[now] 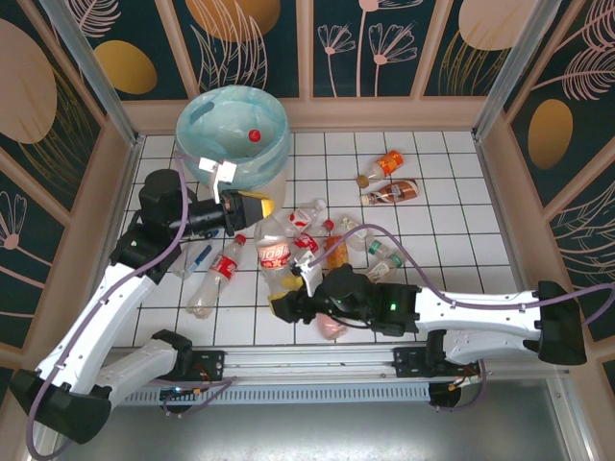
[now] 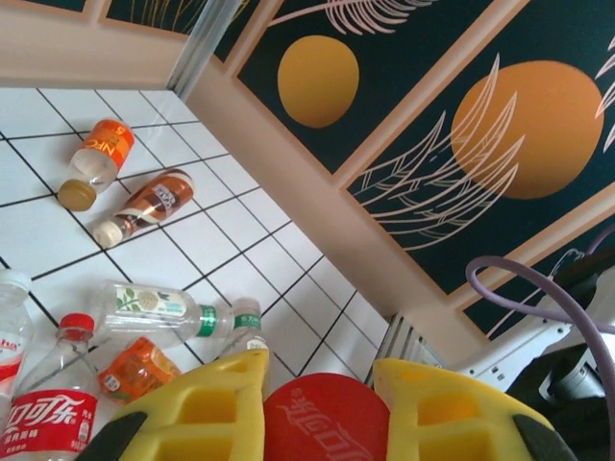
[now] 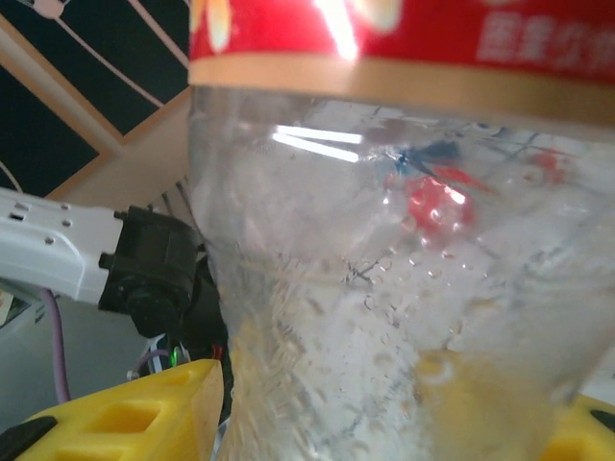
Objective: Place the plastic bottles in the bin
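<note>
Far left, at the back: bin (image 1: 207,120), bag-lined, one red-capped bottle (image 1: 255,134) already inside. Just in front of its near wall: left pincer (image 1: 252,206), yellow fingers (image 2: 216,403) pressed against both sides of a red cap (image 2: 325,423). Cap seen end-on, squarely between them; body of that bottle hidden. Centre: loose bottles (image 1: 226,269) heaped on the white tiled floor (image 1: 461,240), between and beside the two pincers. At the heap's near edge: right pincer (image 1: 283,300), opening around a clear bottle (image 3: 384,288) with red label, bottle filling the whole gap. Far right, well apart from both pincers: orange bottle (image 1: 389,163) and brown bottle (image 1: 392,193), lying flat.
</note>
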